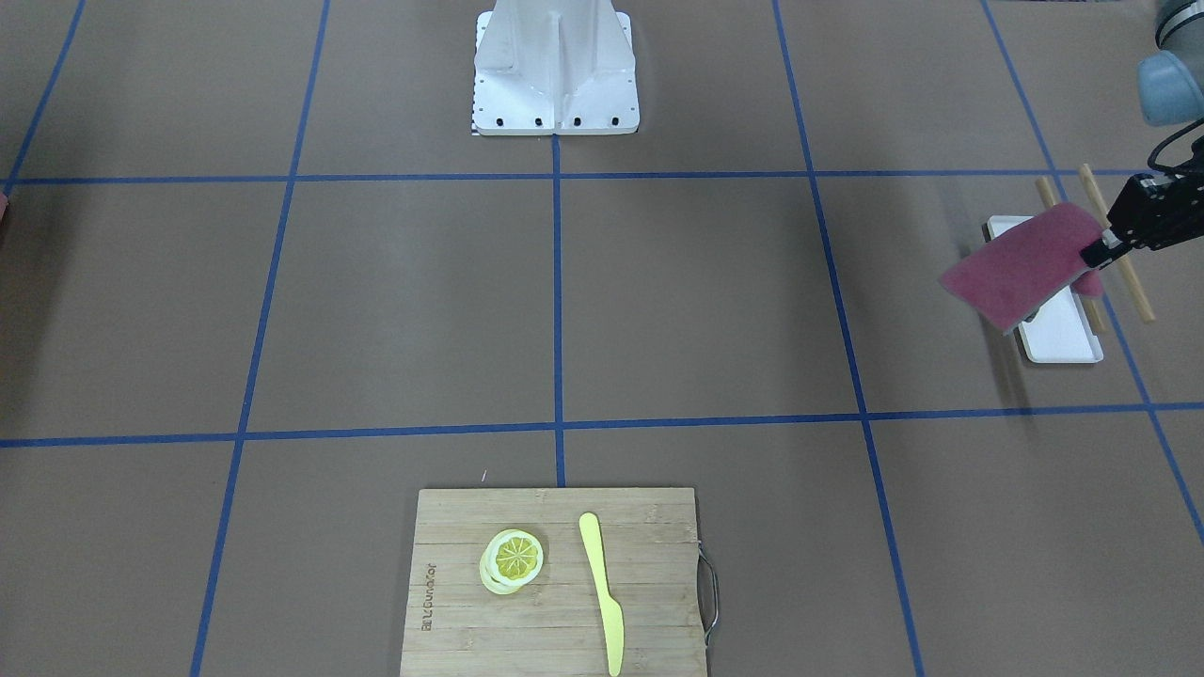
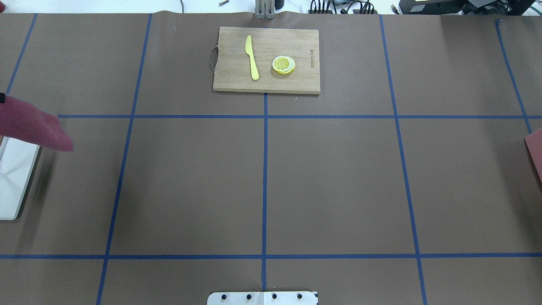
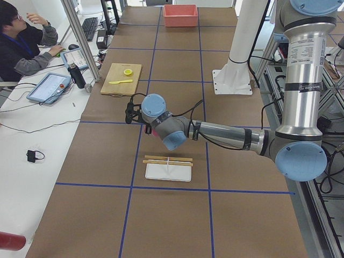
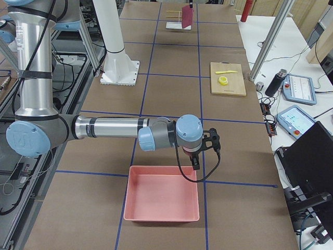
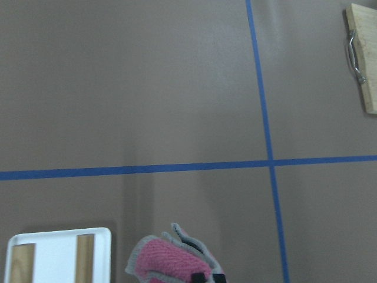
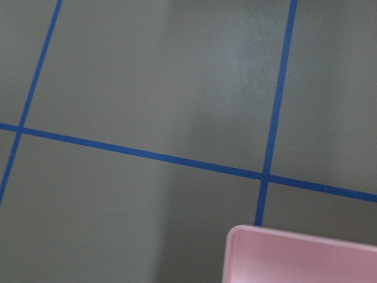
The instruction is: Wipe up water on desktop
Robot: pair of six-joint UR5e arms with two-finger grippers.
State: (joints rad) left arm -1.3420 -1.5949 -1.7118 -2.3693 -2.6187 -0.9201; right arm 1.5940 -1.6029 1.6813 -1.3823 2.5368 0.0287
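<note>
The desktop (image 1: 705, 301) spreads out under and well beyond the left claw (image 1: 1099, 252). It is a stiff, flat, matte brown sheet, and its long axis runs from this claw's end of the table across to the other arm. It looks papery, so I'd guess it soaks and scuffs rather than lets a rag glide. I can't make out any puddle on it in any view. Far off towards the table's middle edge lies a cutting board (image 1: 470, 527), well apart from the claw.

Directly beneath the claw sits a white tray (image 1: 1068, 338) with wooden sticks (image 1: 1138, 291) laid across it.

The cloth (image 1: 1021, 268), pink and fuzzy, is pinched at one short edge by the left claw, which is clenched on it. It looks light, limp and grippy. The rest dangles from the pinch, long side running downward, free edge lowest and seemingly clear of the tray (from the far end of the table it reads as a small upright red rectangle). A hold at the edge leaves plenty of face free for wiping.

The right claw (image 4: 195, 161) hovers just beside the pink bin (image 4: 161, 198). It is open.
</note>
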